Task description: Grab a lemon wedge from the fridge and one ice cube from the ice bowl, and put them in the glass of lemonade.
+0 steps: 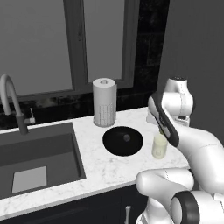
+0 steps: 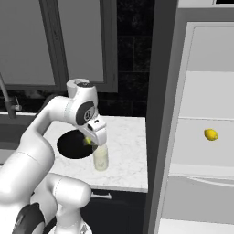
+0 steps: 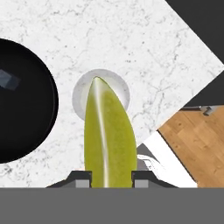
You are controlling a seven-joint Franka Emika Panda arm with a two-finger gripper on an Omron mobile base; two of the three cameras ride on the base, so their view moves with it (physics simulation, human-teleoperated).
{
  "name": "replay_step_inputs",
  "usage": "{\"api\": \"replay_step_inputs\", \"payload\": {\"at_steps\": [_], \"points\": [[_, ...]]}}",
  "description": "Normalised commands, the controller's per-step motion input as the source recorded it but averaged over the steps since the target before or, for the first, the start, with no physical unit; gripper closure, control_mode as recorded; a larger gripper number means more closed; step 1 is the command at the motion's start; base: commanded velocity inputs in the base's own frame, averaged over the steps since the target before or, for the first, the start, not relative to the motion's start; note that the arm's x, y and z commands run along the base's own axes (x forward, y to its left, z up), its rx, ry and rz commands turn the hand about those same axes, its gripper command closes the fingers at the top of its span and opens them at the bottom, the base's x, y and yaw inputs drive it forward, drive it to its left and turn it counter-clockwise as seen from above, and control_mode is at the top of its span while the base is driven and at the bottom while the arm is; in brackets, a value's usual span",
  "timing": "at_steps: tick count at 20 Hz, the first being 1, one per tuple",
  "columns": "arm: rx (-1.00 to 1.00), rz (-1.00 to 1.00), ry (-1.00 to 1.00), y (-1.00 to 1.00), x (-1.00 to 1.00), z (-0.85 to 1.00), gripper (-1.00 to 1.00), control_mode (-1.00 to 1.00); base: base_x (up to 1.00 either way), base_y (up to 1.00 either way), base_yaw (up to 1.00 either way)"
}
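1. Marble counter (image 1: 109,168) lay under my gripper (image 3: 111,180), whose fingers were clamped on the lemon wedge (image 3: 108,135).
2. I saw its tip directly above the glass of lemonade (image 3: 101,94).
3. Beside the glass sat the ice bowl (image 1: 123,141), holding one ice cube (image 1: 126,137).

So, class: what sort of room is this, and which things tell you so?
A kitchen, rendered: a sink with faucet set in a marble counter, and an open fridge holding a lemon.
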Motion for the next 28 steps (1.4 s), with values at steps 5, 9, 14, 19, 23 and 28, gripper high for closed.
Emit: {"api": "replay_step_inputs", "payload": {"at_steps": [5,9,14,19,23,28], "points": [[0.0,0.0,0.0,0.0,0.39,0.0,1.0,-1.0,0.0,0.0,0.0],[0.0,0.0,0.0,0.03,0.19,-0.03,1.0,-1.0,0.0,0.0,0.0],[0.0,0.0,0.0,0.0,0.02,-0.28,1.0,-1.0,0.0,0.0,0.0],[0.0,0.0,0.0,-0.02,0.0,-0.45,1.0,-1.0,0.0,0.0,0.0],[0.0,0.0,0.0,-0.01,0.02,-0.28,1.0,-1.0,0.0,0.0,0.0],[0.0,0.0,-0.01,0.0,-0.01,-0.02,1.0,-1.0,0.0,0.0,0.0]]}}
